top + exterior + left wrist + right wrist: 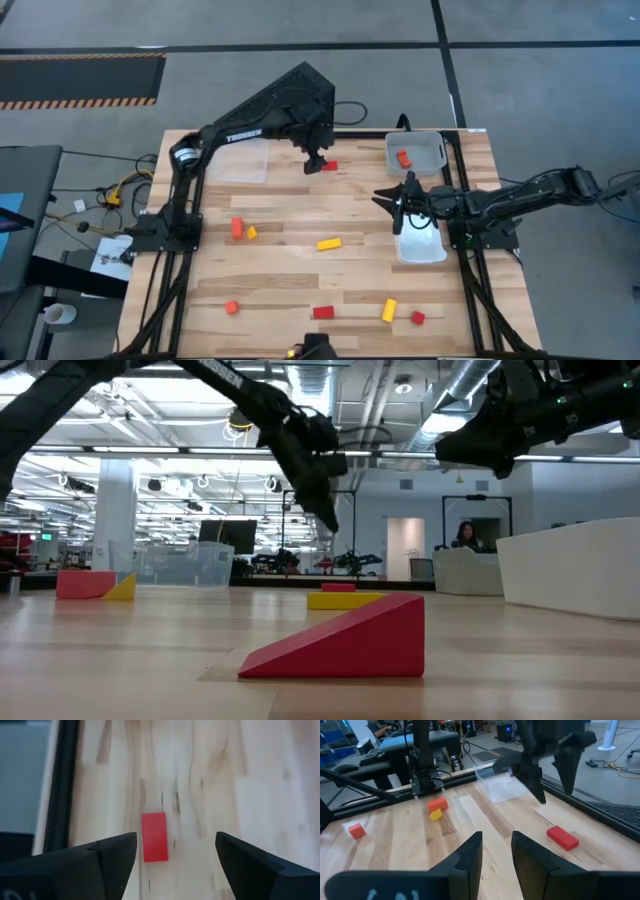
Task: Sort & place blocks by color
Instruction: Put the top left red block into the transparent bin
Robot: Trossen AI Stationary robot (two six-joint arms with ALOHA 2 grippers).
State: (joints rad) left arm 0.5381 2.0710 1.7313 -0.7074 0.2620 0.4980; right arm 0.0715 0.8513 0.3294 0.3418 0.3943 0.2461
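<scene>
My left gripper (316,160) is open and hovers above the far middle of the table (300,270), clear of the wood in the low view (328,518). A small red block (154,836) lies flat on the wood under the gap between its fingers, untouched; the same block (330,166) shows in the high view. My right gripper (496,854) is narrowly open and empty, held over the right side of the table (403,200). Other red, orange and yellow blocks lie scattered. One orange-red block (403,158) sits in the grey tray (432,150).
A clear tray (240,160) sits far left and a white tray (420,248) at the right edge under my right arm. An orange block (237,228), yellow blocks (251,233) (329,243) (389,310) and red blocks (231,307) (323,312) (417,318) lie around the middle and near side.
</scene>
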